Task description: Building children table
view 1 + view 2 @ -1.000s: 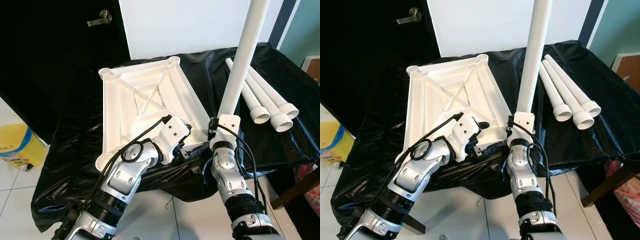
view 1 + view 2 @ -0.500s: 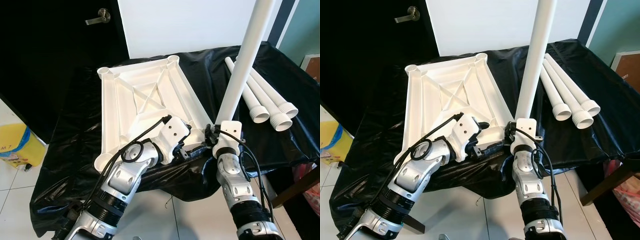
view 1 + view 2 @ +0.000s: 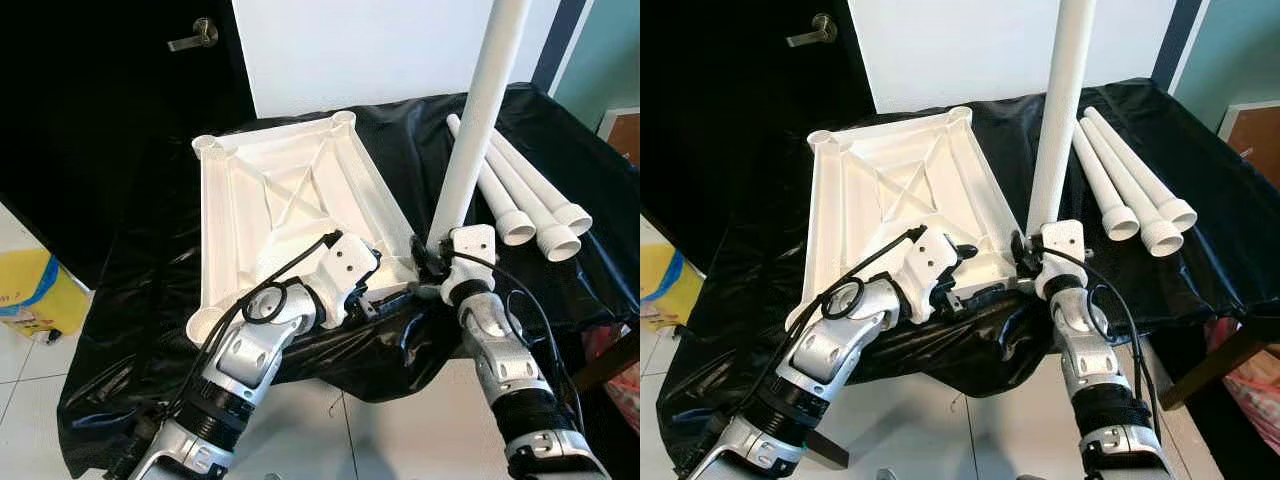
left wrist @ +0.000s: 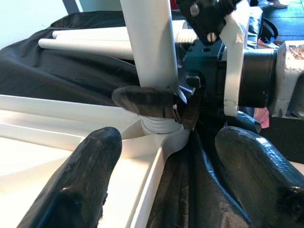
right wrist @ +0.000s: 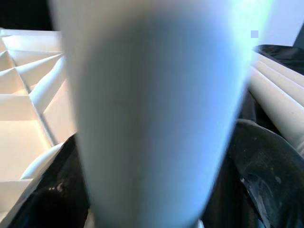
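The white tabletop (image 3: pixel 290 190) lies upside down on the black-covered table (image 3: pixel 150 250). A white leg (image 3: pixel 475 120) stands nearly upright at its near right corner. The leg's ribbed lower end (image 4: pixel 159 126) rests in the corner socket. My right gripper (image 3: pixel 432 255) is open around the leg just above that end, with one finger (image 4: pixel 147 102) wrapped across it. My left gripper (image 3: pixel 385 300) is open at the tabletop's near edge. Its fingers (image 4: pixel 90 180) straddle the corner rim and the cloth without holding anything.
Three spare white legs (image 3: pixel 520 190) lie side by side on the right of the table. A black door with a handle (image 3: pixel 195 35) stands behind on the left. A yellow bin (image 3: pixel 30 290) sits on the tiled floor at left, and a wooden piece (image 3: pixel 610 360) at right.
My right forearm has swung out to the right. The leg's lower end has shifted left onto the corner socket and the leg stands straighter. The left arm has stayed put.
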`<state>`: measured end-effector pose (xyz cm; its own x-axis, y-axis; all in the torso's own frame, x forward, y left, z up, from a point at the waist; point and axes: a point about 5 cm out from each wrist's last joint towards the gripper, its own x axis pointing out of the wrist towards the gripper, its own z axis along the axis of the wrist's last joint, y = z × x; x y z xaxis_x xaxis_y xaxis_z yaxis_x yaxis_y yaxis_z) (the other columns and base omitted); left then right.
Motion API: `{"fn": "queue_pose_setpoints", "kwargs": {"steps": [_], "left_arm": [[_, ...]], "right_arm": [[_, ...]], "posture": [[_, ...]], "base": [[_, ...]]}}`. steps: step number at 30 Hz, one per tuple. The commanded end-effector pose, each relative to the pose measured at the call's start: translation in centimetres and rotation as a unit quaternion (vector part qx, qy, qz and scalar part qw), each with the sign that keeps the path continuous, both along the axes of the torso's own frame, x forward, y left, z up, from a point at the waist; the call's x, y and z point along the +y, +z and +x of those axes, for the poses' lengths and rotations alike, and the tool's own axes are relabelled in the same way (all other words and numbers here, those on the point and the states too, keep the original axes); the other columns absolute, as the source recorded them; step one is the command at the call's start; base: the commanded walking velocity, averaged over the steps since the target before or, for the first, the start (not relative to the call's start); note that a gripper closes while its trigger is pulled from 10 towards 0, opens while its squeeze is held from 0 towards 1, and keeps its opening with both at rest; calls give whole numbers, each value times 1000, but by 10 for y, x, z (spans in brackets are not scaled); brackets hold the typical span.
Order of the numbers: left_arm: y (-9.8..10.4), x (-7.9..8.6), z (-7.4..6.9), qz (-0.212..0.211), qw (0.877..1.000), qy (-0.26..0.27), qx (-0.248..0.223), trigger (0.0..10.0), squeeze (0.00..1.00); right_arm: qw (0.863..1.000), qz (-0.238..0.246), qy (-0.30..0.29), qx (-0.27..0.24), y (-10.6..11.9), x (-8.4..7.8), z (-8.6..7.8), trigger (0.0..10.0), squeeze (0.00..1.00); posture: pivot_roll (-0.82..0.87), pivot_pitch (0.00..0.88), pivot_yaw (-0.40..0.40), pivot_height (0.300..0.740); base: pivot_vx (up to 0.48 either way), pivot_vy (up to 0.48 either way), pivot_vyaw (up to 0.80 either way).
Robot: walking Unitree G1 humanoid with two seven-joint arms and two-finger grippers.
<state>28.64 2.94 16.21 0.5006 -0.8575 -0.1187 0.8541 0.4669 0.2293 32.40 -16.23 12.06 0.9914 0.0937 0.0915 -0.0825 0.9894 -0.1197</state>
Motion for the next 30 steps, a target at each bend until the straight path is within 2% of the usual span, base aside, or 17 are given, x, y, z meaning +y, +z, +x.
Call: {"fn": "queue_pose_setpoints", "kwargs": {"steps": [1,2,5,7,9,14,16,22,30], "left_arm": [[-1,5,4,5,1000,8,-4,10000,0],[-1,14,10,14,1000,23,-6,10000,0],[-1,21,14,20,999,35,-9,10000,0],[1,33,22,26,998,55,-10,10000,0],[3,35,23,22,998,54,-6,10000,0],[4,31,19,15,999,36,-3,10000,0],[-1,25,13,18,1000,14,1,10000,0],[-6,16,1,21,1000,-22,10,10000,0],[-9,7,-5,14,999,-32,14,10000,0]], "right_arm": [[1000,2,6,6,-5,2,-3,10000,0],[1000,6,13,4,-7,7,-9,10000,0],[1000,9,18,3,-8,10,-13,10000,0],[999,13,33,-2,-8,14,-18,10000,0],[999,15,50,-6,-5,11,-17,10000,0],[997,3,74,-10,0,6,-11,10000,0],[995,-17,99,-10,5,0,-4,10000,0],[988,-46,150,8,6,-4,4,10000,0],[979,-74,186,30,3,-4,10,10000,0]], "posture": [[-158,0,30,740],[-159,0,33,740],[-161,0,35,740],[-173,0,47,740],[-182,0,55,740],[-191,0,62,740],[-197,0,66,740],[-186,0,62,740],[-170,0,53,740]], "base": [[0,0,0],[0,0,0],[0,0,0],[0,0,0],[0,0,0],[0,0,0],[0,0,0],[0,0,0],[0,0,0]]}}
